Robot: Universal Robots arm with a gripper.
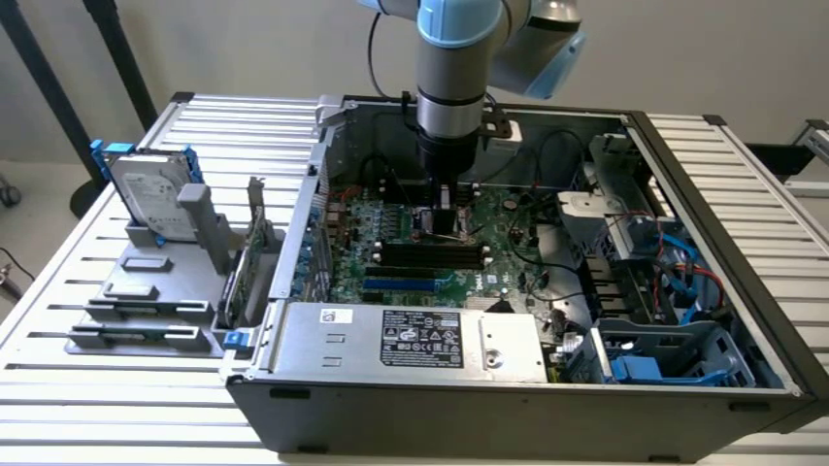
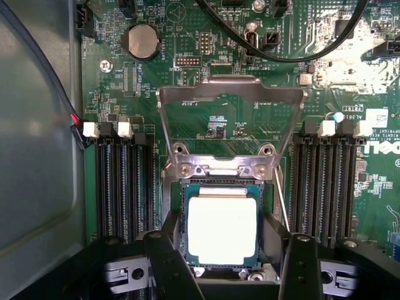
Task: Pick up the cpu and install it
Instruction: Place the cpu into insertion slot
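Hand (image 2: 231, 242) points straight down over the socket (image 2: 219, 167), its two dark fingers (image 2: 167, 262) spread wide, one on each side of the socket, and nothing is gripped between them. The cpu (image 2: 222, 228) lies flat in the socket, silver top up and green rim showing all round, directly between the fingers. A gap shows between the chip and one finger; at the other finger it is not clear whether there is contact.

The metal lid frame (image 2: 232, 87) of the socket stands swung up on its hinge, just past the chip, so the chip is uncovered. A thin metal lever (image 2: 282, 200) runs beside the socket. Black memory slots (image 2: 122, 181) flank the socket on both sides, their white clips at the ends. Farther across the green circuit board (image 2: 350, 94) from the socket sit a round coin battery (image 2: 142, 40) and a looping black cable (image 2: 300, 53).

In the exterior view the arm (image 1: 449, 87) comes down upright from above, its grey and pale-blue wrist section vertical and the hand (image 1: 449, 225) low over the socket in the middle of the board. The computer case (image 1: 518, 417) lies on its side with the socket facing up. A silver power supply box (image 1: 414, 340) fills the case's near wall, near the socket. Well apart from the socket, outside the case toward the exterior view's left, a hard drive (image 1: 146, 194) with a blue bracket stands on edge in a grey rack (image 1: 143, 320) on the slatted bench (image 1: 104, 388).
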